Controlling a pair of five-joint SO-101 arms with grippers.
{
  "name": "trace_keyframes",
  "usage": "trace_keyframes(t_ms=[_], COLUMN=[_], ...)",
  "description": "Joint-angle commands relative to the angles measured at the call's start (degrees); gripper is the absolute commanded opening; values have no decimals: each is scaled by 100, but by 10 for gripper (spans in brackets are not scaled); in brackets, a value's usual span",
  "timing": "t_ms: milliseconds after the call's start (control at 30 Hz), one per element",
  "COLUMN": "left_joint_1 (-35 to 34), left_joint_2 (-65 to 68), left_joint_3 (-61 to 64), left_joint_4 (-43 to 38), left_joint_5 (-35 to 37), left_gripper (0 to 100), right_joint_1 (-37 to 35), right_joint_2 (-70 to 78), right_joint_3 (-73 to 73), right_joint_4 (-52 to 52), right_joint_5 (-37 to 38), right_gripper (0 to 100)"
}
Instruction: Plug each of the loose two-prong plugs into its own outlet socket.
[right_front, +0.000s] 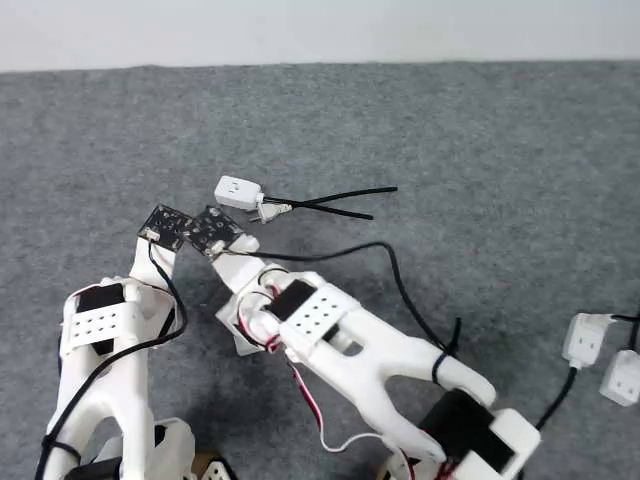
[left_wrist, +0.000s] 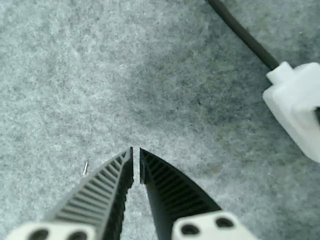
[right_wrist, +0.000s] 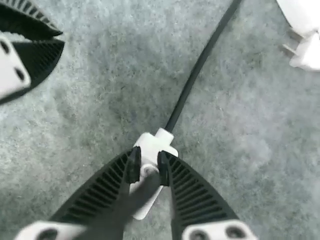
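The white plug (right_wrist: 152, 141), its thick black cord (right_wrist: 200, 65) rising above the grey bench (right_front: 480, 150), is clamped between the ribbed fingers of the right tool (right_wrist: 147, 152). The left tool (left_wrist: 136, 152), pinched together on nothing, hovers just beside it.

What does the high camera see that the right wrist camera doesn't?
High view: two white sockets far off to the right, plus both white arms.
Right wrist view: ribbed fingers pinching the white plug, close up.
Both: the right tool, the left tool nearby, and another loose plug.
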Motion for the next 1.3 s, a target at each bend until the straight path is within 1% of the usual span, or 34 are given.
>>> trace_keyframes(t_ms=[0, 233, 300, 333, 433, 500, 533, 633, 767, 900, 967, 1000, 1100, 1133, 1200, 1267], left_joint_1=[-26, -35, -167, -246, -527, -800, -923, -1196, -1248, -1248, -1248, -1248, -1248, -1248, -1240, -1240], left_joint_2=[-176, -176, -193, -211, -220, -220, -220, -167, -167, -167, -167, -167, -167, -167, -158, -158], left_joint_3=[-40, -40, -40, -48, -75, -92, -119, -251, -268, -242, -242, -242, -233, -233, -233, -224], left_joint_4=[-141, -149, -255, -316, -747, -1055, -1169, -1266, -1284, -1371, -1371, -1371, -1371, -1380, -1380, -1389], left_joint_5=[88, 88, 114, 211, 976, 1380, 1521, 1785, 1881, 1881, 1881, 1881, 1881, 1881, 1881, 1881], left_gripper=[15, 15, 15, 15, 15, 15, 15, 16, 16, 16, 16, 16, 16, 16, 16, 16], right_joint_1=[-145, -145, -171, -180, -321, -409, -453, -549, -673, -901, -901, -875, -664, -558, -295, -22], right_joint_2=[312, 338, 295, 277, 286, 295, 321, 347, 514, 936, 1147, 1244, 1455, 1481, 1385, 1138], right_joint_3=[-70, -62, -70, -70, -202, -404, -519, -703, -730, -985, -1169, -1275, -1626, -1723, -1829, -1846], right_joint_4=[180, 277, 268, 268, 321, 541, 664, 857, 813, 857, 892, 963, 1297, 1420, 1780, 2062], right_joint_5=[167, 176, 149, 44, -721, -1108, -1266, -1679, -1881, -1855, -1846, -1846, -1846, -1846, -1846, -1837], right_gripper=[8, 14, 65, 108, 244, 307, 322, 325, 325, 316, 264, 219, 36, 0, 33, 3])
